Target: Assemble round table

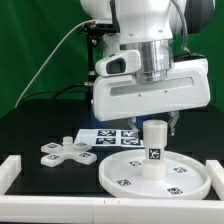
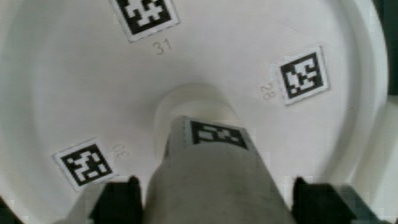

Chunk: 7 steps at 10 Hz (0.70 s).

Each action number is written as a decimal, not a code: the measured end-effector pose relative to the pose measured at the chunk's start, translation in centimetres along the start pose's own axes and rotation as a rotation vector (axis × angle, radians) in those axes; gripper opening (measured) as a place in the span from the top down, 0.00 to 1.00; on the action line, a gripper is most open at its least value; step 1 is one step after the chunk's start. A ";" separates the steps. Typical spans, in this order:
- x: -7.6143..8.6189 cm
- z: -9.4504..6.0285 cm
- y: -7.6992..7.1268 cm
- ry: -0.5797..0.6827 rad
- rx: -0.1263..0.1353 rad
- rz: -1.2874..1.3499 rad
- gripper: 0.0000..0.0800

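1 matte black table (image 1: 30,140) is seen, edged by a white border rim (image 1: 18,170). On it 1 large, flat, round white plastic disc (image 1: 125,170) is laid; 3 of its square black-and-white tags are counted in the wrist view. Behind it, 1 thin marker board (image 1: 112,134) is seen. Toward the exterior view's left, 1 cross-shaped base (image 1: 65,152) with 4 arms is laid flat. 1 short, thick, smooth cylindrical leg (image 1: 155,150) is stood upright on the disc, 1 tag facing out. The gripper (image 1: 157,122) is placed over its top, 1 dark finger (image 2: 121,200) on each side; whether the leg is clamped cannot be told.
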State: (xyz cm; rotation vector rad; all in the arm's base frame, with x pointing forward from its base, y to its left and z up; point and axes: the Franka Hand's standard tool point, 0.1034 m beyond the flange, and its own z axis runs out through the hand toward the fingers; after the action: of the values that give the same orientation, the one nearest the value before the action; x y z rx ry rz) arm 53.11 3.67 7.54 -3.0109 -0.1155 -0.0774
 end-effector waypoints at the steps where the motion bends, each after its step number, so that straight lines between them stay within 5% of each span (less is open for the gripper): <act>1: 0.0 0.0 0.0 0.001 0.004 0.072 0.49; 7: 0.0 0.2 -0.6 -0.022 0.042 0.782 0.49</act>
State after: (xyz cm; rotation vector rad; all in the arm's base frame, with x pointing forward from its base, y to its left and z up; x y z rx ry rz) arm 53.08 4.33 7.46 -2.7828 1.0214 0.0353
